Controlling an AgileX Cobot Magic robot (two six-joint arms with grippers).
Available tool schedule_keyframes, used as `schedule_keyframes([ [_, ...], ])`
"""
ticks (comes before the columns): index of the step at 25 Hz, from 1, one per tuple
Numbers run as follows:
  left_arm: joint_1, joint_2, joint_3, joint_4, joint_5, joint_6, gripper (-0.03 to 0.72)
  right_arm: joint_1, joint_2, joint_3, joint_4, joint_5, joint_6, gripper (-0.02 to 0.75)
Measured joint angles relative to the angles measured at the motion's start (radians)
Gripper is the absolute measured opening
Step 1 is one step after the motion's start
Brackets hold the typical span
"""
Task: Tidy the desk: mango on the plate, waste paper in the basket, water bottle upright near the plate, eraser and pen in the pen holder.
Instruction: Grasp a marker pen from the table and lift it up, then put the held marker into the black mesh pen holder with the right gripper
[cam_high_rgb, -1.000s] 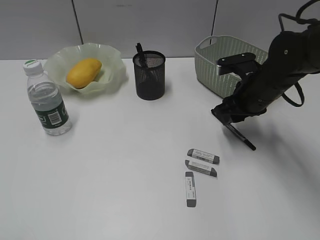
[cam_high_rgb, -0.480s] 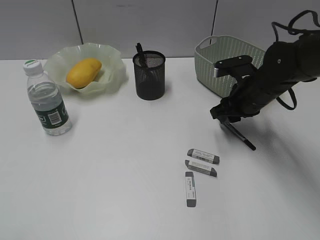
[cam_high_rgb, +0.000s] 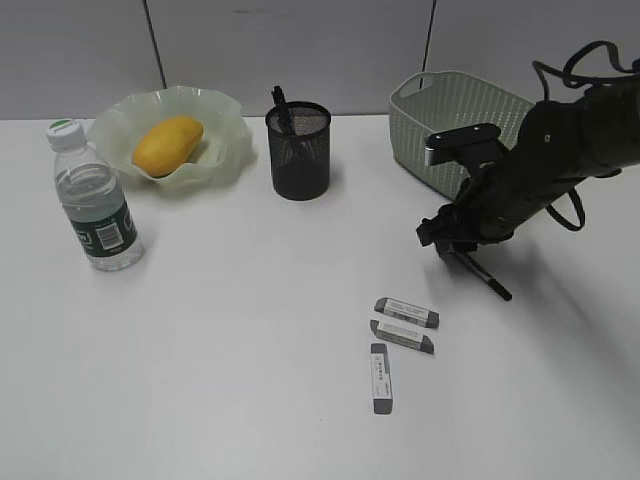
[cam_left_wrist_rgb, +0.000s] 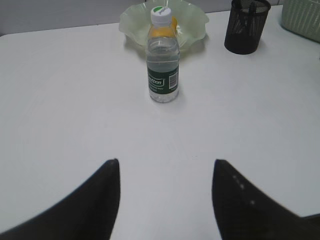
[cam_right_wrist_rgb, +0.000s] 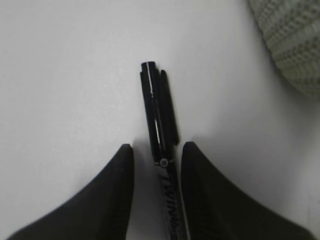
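Observation:
A black pen (cam_high_rgb: 482, 277) lies on the white desk (cam_high_rgb: 250, 350). My right gripper (cam_high_rgb: 446, 240) is down over its far end. In the right wrist view the pen (cam_right_wrist_rgb: 155, 105) runs between the jaws of my right gripper (cam_right_wrist_rgb: 156, 147), close to the right finger with a gap on the left; the jaws are open. Three grey erasers (cam_high_rgb: 406, 312) lie side by side in front. The mango (cam_high_rgb: 167, 145) rests on the plate (cam_high_rgb: 232, 112). The water bottle (cam_high_rgb: 95, 200) stands upright beside the plate. The pen holder (cam_high_rgb: 298, 152) has a dark pen in it. My left gripper (cam_left_wrist_rgb: 165, 162) is open and empty. The waste paper is out of view.
The pale green basket (cam_high_rgb: 450, 118) stands just behind my right arm, its corner (cam_right_wrist_rgb: 295, 45) close to the pen. In the left wrist view the bottle (cam_left_wrist_rgb: 162, 75) stands in front of the plate (cam_left_wrist_rgb: 195, 22), with the pen holder (cam_left_wrist_rgb: 245, 30) to the right.
My right arm has sunk lower and slightly left over the pen, and its jaws have drawn closer together. The left gripper has not moved.

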Motion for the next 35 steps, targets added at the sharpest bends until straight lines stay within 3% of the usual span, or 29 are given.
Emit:
schedule_keyframes([
  [13, 0.0, 0.0, 0.0, 0.0, 0.0, 0.0, 0.446, -0.024, -0.001, 0.05, 0.002, -0.069, 0.063, 0.239],
  [17, 0.0, 0.0, 0.0, 0.0, 0.0, 0.0, 0.446, -0.024, -0.001, 0.05, 0.002, -0.068, 0.065, 0.104],
  [21, 0.0, 0.0, 0.0, 0.0, 0.0, 0.0, 0.445, -0.024, -0.008, 0.053, 0.003, -0.069, 0.066, 0.097],
  [27, 0.0, 0.0, 0.0, 0.0, 0.0, 0.0, 0.445, 0.061, -0.179, 0.127, 0.001, -0.099, 0.045, 0.097],
  [30, 0.0, 0.0, 0.0, 0.0, 0.0, 0.0, 0.445, 0.137, -0.273, 0.129, 0.001, -0.213, 0.042, 0.097],
  [35, 0.0, 0.0, 0.0, 0.0, 0.0, 0.0, 0.445, 0.219, -0.284, 0.132, 0.004, -0.686, 0.081, 0.097],
])
